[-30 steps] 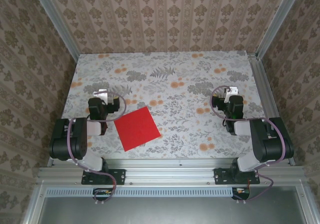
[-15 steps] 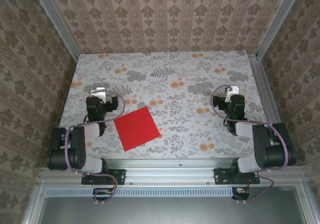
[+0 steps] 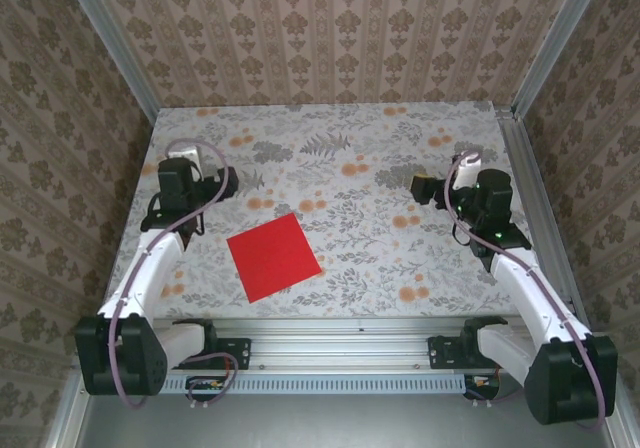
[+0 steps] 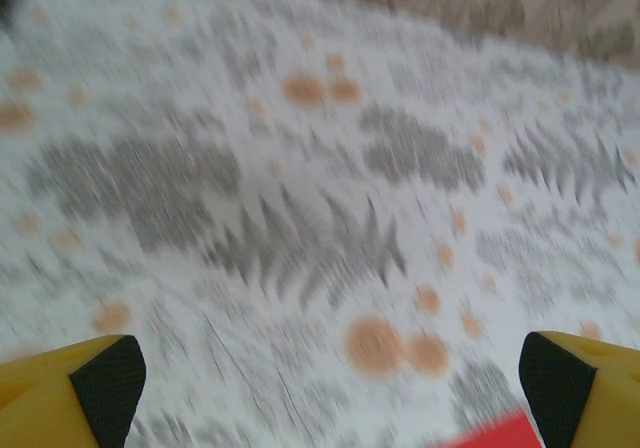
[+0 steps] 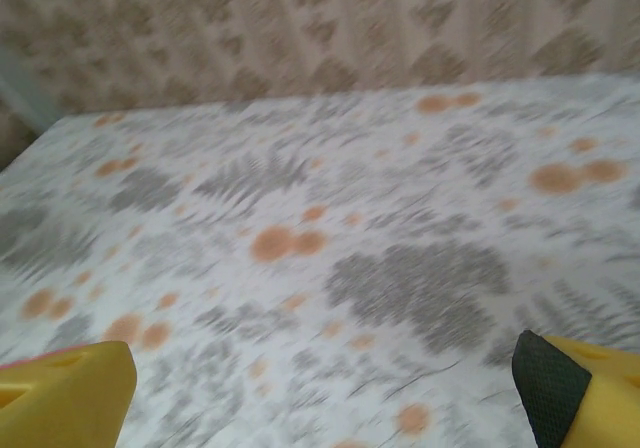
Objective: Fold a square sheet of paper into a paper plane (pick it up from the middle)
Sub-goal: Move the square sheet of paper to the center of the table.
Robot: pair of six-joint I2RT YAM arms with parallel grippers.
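The square sheet of paper (image 3: 273, 257) is bright red and lies flat on the floral table, near the front, left of centre. My left gripper (image 3: 205, 188) hovers behind and to the left of it, open and empty. In the left wrist view its yellow fingers (image 4: 70, 393) stand wide apart around the gripper's gap (image 4: 330, 378), and a red corner of the sheet (image 4: 495, 434) shows at the bottom edge. My right gripper (image 3: 430, 188) hangs open over the right half of the table, far from the sheet. Bare tabletop lies between its fingers (image 5: 60, 398).
The table (image 3: 340, 148) has a grey and orange floral cover. Patterned walls close it in at the back and both sides, with aluminium posts (image 3: 545, 43) at the corners. An aluminium rail (image 3: 340, 343) with both arm bases runs along the near edge.
Both arms have unfolded and stretched out from their bases: the left gripper moved back, the right one back and slightly left. The red sheet has not moved. Both grippers stayed open.
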